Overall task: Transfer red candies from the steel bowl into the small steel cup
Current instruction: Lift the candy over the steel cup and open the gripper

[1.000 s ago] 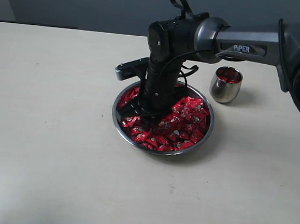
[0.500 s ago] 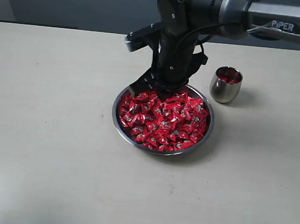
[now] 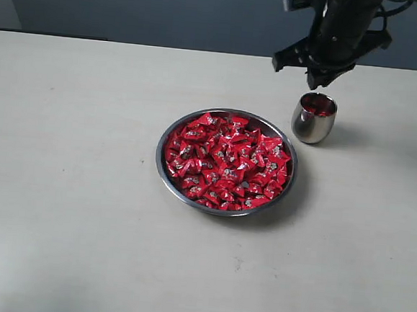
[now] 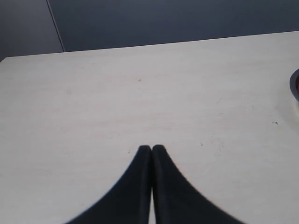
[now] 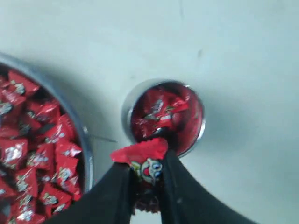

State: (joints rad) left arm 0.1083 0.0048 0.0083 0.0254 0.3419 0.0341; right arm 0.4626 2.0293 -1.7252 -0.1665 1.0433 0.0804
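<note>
Candy [image 5: 140, 153] sat pinched between the nearly closed fingers of the right gripper [image 5: 145, 172], which had lifted out of the steel bowl [image 3: 159, 156] of red candies [image 3: 226, 161] and crossed to hover above the small steel cup [image 3: 313, 125]. The left gripper [image 4: 152, 150] was closed and empty over the table [image 4: 93, 93].

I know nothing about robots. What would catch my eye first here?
The bowl heaped with shiny red candies, in the middle of the table. To its upper right in the exterior view, the right gripper hangs over the cup, pinching one candy.
</note>
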